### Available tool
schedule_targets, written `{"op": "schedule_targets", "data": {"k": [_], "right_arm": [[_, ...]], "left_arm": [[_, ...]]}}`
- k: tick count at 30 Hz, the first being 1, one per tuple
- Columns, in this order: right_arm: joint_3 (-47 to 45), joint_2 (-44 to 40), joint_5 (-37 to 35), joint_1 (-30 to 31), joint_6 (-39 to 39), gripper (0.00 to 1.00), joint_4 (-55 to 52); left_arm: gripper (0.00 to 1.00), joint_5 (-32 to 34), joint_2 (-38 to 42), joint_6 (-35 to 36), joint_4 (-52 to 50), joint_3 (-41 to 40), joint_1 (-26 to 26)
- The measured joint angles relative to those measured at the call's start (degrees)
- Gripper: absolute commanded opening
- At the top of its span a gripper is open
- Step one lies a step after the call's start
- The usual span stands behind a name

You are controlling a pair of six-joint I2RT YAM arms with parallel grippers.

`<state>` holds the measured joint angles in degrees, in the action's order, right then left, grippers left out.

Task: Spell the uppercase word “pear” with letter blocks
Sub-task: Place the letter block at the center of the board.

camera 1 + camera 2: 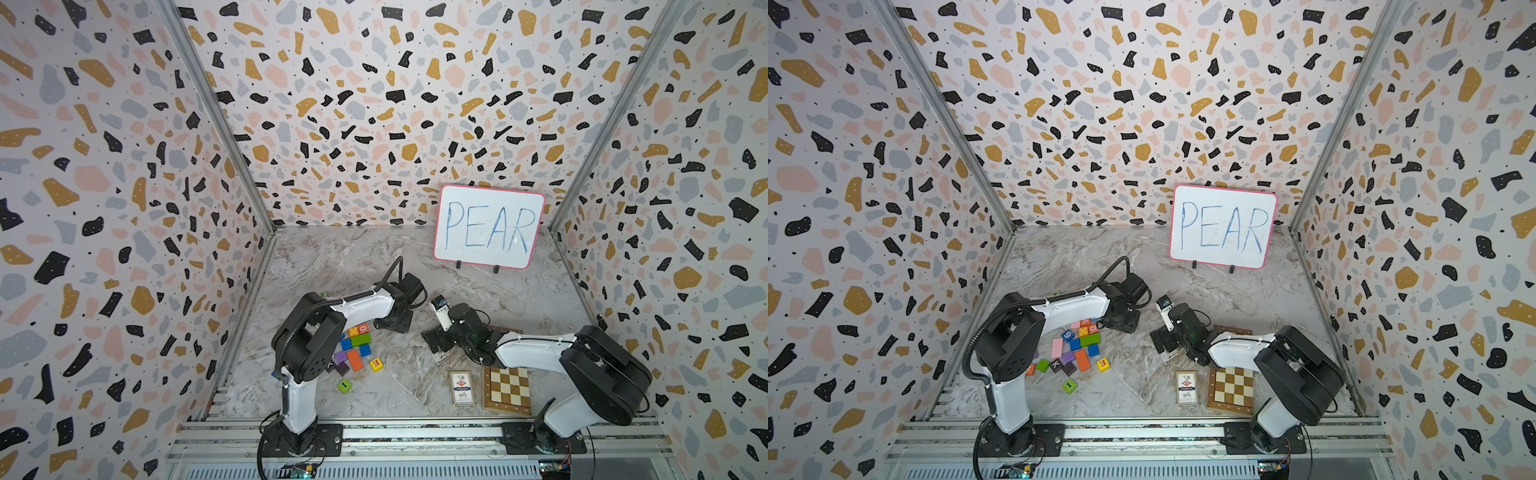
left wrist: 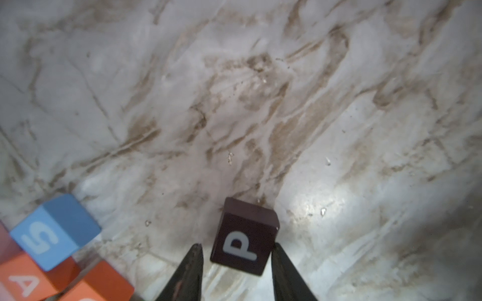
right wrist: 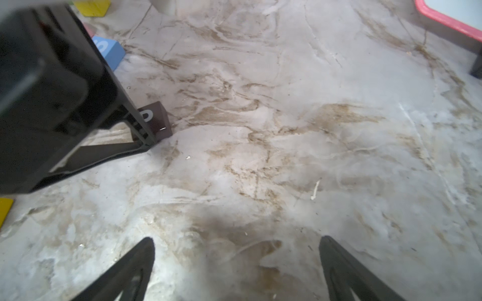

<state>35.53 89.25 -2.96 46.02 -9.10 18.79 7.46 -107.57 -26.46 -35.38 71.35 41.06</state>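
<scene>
The left gripper [image 2: 236,246] stands slightly parted around the P block [image 2: 245,234], which rests unheld on the surface [image 2: 234,104] beside the pile [image 1: 353,345], so P seems placed and the next move is lifting clear for the E block [image 1: 377,364], while the right gripper [image 3: 236,238] gapes empty.

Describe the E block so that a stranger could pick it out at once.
Find the heap of coloured blocks beside the left arm on the marble table. At the heap's edge toward the table's middle, just past a plain orange brick, sits a small cube. It alone is yellow with a red E on top.
</scene>
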Motion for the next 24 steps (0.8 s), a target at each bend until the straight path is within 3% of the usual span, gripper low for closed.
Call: {"op": "schedule_targets", "data": {"k": [7, 12, 17, 24], "right_arm": [[6.21, 4.22, -0.85, 3.76, 3.21, 0.96, -3.41], [12.37, 9.70, 0.57, 4.04, 5.88, 0.89, -5.97], [18.78, 15.56, 2.34, 4.15, 7.80, 0.85, -8.28], [25.53, 21.88, 3.89, 4.15, 9.16, 0.81, -9.88]], "left_arm": [[0.50, -2.14, 12.39, -3.61, 1.18, -6.38, -0.92], [0.57, -4.79, 18.97, -5.57, 1.18, -10.32, -5.46], [0.70, -7.48, 22.45, -6.34, 1.18, -12.76, -10.38], [0.74, -9.97, 24.98, -6.60, 0.98, -14.71, -13.60]]}}
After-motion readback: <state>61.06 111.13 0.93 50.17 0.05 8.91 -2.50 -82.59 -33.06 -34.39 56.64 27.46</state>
